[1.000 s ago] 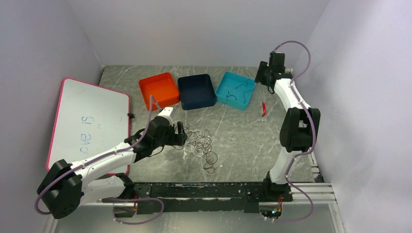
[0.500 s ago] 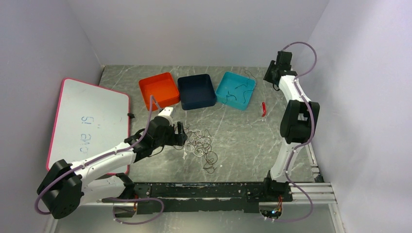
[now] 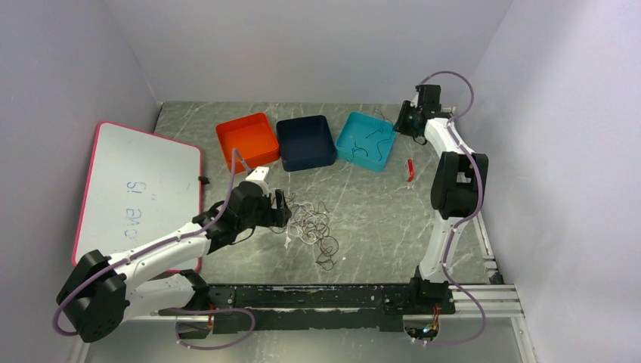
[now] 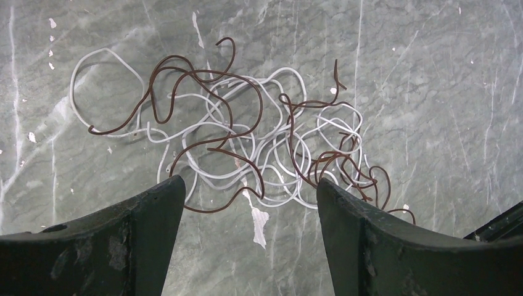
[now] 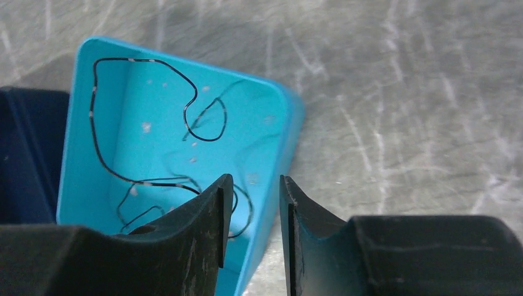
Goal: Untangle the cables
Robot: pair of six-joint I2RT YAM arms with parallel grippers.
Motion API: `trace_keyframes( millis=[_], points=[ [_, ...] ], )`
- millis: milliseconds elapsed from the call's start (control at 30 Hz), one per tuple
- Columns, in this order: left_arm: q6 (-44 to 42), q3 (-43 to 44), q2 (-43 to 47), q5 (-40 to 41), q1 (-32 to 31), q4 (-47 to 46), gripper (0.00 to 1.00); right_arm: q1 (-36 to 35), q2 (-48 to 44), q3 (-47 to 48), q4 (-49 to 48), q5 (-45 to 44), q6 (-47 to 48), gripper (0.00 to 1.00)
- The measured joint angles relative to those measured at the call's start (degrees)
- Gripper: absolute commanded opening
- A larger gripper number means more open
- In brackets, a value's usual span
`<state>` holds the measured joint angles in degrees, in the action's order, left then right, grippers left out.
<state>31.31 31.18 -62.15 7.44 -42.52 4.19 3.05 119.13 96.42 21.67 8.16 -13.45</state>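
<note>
A tangle of white and brownish-red cables (image 3: 311, 227) lies on the grey table in front of my left arm. In the left wrist view the cables (image 4: 247, 142) spread just beyond my left gripper (image 4: 250, 185), which is open wide with only bare table between its fingers. My left gripper (image 3: 285, 210) sits at the tangle's left edge. A thin black cable (image 5: 142, 60) lies loose in the cyan tray (image 5: 80, 123). My right gripper (image 5: 255, 182) hovers over that tray's right corner, its jaws narrowly apart and empty. In the top view my right gripper (image 3: 399, 121) is at the cyan tray (image 3: 349, 130).
An orange tray (image 3: 247, 141) and a navy tray (image 3: 306, 141) stand in a row left of the cyan one. A pink-framed whiteboard (image 3: 136, 193) lies at the left. A small red object (image 3: 410, 169) rests right of the cyan tray.
My right arm swung back and then returned toward the cyan tray, and its jaws narrowed. The left arm and the tangle have not moved.
</note>
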Motion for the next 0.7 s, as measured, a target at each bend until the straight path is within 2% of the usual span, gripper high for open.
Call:
trace_keyframes(
  millis=[267,700],
  points=[
    [0.0,-0.9,0.0,0.0,0.0,-0.1,0.82,-3.2,1.0,0.0,-1.3,5.4,0.3,0.38],
    [0.6,-1.7,0.2,0.0,0.0,-0.1,0.82,-11.8,1.8,-0.9,-3.6,6.9,0.6,0.39]
  ],
)
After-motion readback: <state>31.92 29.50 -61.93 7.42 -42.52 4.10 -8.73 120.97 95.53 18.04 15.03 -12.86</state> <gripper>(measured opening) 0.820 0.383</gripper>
